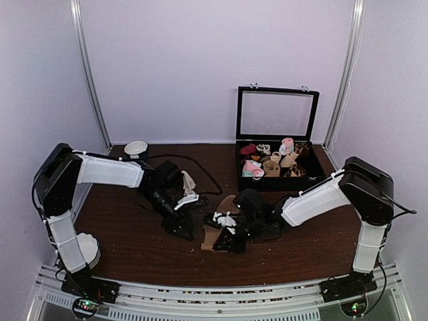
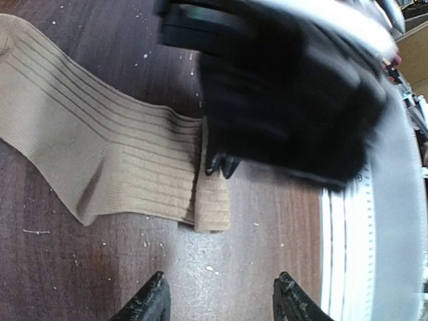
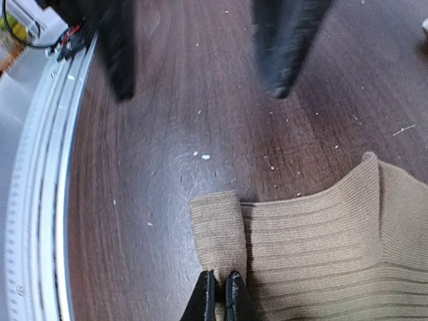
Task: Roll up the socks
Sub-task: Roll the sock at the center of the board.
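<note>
A tan ribbed sock [image 2: 100,154] lies flat on the dark wooden table, its near end folded over into a short flap [image 2: 212,200]. The sock also shows in the right wrist view [image 3: 321,247], with the flap [image 3: 217,227] at its left end. My right gripper [image 3: 219,289] is shut on the flap's edge; in the left wrist view it is a blurred black mass [image 2: 287,100]. My left gripper [image 2: 221,301] is open and empty, just short of the flap. In the top view only the right [image 1: 229,242] gripper is over the tan sock [image 1: 211,239] at the table's front middle; the left is still off to its left.
An open black box [image 1: 277,175] with several rolled socks stands at the back right, lid up. A white bowl [image 1: 136,148] sits at the back left. A black cable [image 1: 204,170] runs across the table. The metal front rail [image 2: 374,221] lies close to the flap.
</note>
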Robot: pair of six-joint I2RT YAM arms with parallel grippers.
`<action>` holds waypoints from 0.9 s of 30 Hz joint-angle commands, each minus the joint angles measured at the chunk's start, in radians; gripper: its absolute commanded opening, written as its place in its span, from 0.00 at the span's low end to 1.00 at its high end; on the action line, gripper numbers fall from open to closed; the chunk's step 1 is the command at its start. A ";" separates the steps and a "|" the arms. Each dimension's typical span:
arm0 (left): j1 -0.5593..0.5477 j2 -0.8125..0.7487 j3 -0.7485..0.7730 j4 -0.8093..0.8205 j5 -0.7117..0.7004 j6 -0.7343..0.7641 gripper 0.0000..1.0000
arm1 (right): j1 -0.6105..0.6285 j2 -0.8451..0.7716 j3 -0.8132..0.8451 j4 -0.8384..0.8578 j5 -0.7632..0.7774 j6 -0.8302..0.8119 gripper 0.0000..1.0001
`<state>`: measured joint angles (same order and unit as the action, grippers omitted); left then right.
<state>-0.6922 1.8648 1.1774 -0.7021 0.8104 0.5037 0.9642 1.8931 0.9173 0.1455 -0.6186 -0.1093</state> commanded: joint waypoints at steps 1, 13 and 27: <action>-0.026 -0.094 -0.109 0.212 -0.023 -0.012 0.54 | -0.053 0.117 0.050 -0.156 -0.133 0.193 0.00; -0.154 -0.035 -0.086 0.304 -0.248 0.053 0.48 | -0.136 0.219 0.061 -0.070 -0.274 0.395 0.00; -0.207 0.047 -0.048 0.288 -0.299 0.077 0.32 | -0.141 0.234 0.057 -0.032 -0.282 0.431 0.00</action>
<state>-0.8864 1.8931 1.0973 -0.4171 0.5102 0.5652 0.8299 2.0651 1.0119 0.2150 -0.9871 0.3046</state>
